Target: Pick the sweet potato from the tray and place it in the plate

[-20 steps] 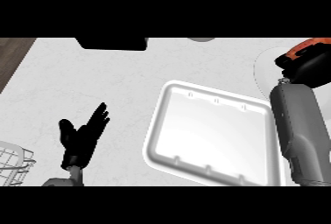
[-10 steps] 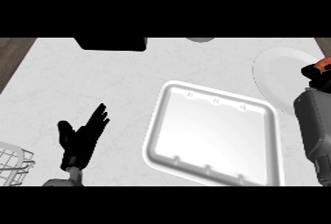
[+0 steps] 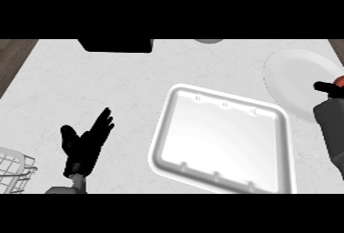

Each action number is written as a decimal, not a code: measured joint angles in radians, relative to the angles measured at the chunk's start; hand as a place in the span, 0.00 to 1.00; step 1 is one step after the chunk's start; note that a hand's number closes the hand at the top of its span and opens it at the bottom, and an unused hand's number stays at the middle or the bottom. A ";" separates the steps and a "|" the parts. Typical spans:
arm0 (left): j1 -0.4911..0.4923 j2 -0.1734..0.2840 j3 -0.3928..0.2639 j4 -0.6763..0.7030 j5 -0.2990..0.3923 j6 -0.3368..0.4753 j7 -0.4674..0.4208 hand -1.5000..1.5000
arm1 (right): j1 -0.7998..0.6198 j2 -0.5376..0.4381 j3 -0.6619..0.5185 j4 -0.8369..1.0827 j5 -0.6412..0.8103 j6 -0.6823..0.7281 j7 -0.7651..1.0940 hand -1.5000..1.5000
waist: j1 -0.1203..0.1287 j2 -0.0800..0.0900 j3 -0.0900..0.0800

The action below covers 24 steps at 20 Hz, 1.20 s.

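Bright even light, soft glare on tray (image 3: 222, 141) centre (faint shadows), no blur

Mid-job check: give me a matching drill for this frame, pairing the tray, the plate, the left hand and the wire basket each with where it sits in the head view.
Things:
1. tray
2. plate
3. left hand
4. wire basket

Places:
A. bottom left corner, cut off by the edge
B. upper right, by the right edge
C. centre right of the counter
D. lower left, open, fingers pointing up

Pairs: 1-C, 2-B, 3-D, 4-A
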<state>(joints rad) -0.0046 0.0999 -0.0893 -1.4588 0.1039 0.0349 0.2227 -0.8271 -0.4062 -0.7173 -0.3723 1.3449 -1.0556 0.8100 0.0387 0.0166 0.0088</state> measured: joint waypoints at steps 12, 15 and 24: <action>0.003 0.007 0.018 0.016 0.011 -0.013 -0.016 0.50 | 0.039 0.044 -0.081 -0.172 -0.449 -0.064 -0.537 0.00 | -0.008 -0.003 0.003; 0.011 0.000 0.015 0.004 0.002 0.002 -0.006 0.50 | 0.084 0.067 -0.100 -0.255 -0.597 -0.053 -0.656 0.00 | -0.016 -0.008 0.002; 0.016 -0.001 0.027 0.005 -0.009 0.016 0.003 0.50 | 0.281 0.221 -0.086 -0.514 -0.967 0.172 -0.962 0.00 | -0.039 -0.020 -0.004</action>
<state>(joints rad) 0.0111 0.0991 -0.0620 -1.4543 0.0952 0.0510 0.2254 -0.5464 -0.1853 -0.8036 -0.8864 0.3780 -0.8840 -0.1517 -0.0008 -0.0031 0.0047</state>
